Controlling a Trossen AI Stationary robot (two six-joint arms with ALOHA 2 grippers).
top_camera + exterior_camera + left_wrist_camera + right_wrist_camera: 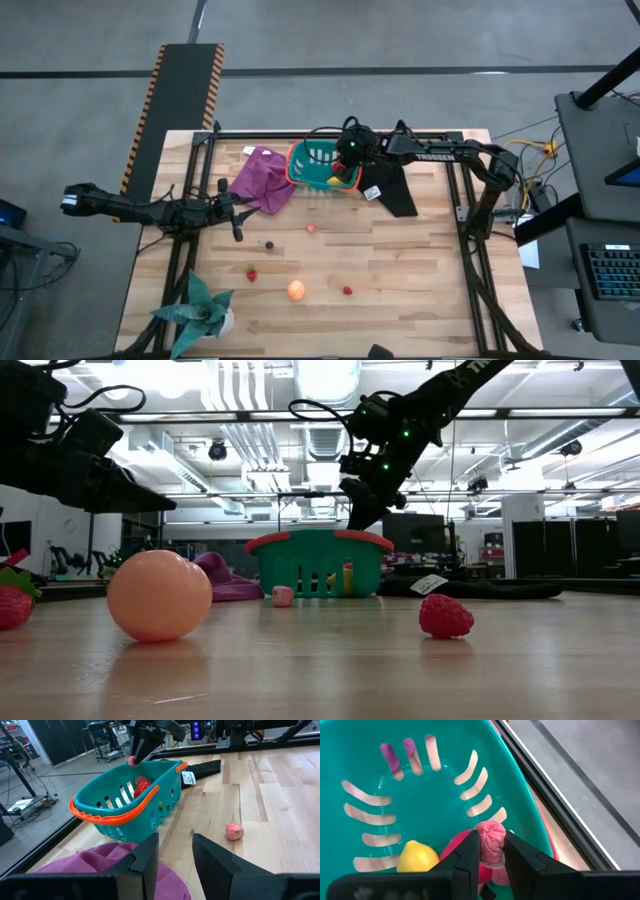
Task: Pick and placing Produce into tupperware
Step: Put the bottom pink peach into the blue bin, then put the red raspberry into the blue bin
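The teal tupperware [312, 166] with an orange rim stands near the table's far edge. A yellow lemon [417, 856] and a red pepper [454, 849] lie inside it. My right gripper [492, 851] hovers over the tupperware's right part, shut on a small pink piece [490, 839]. More produce rests on the bare wood: a pink piece [311, 228], a dark piece [268, 243], two small red pieces [252, 274] [347, 290] and an orange-peach ball [296, 290]. My left gripper [175, 855] is open, raised by the near edge of the purple cloth [262, 180] to the left of the tupperware. My right gripper pinches the pink piece [491, 831] between its two fingers, coming from above and pointing down into the tupperware. The piece is lifted clear, above the red pepper and just inside the orange rim [131, 761].
A black cloth [392, 186] lies right of the tupperware, under my right arm. A green spiky plant [200, 310] stands at the near left corner. The loose produce is spread over the table's middle, with open wood to the right of it.
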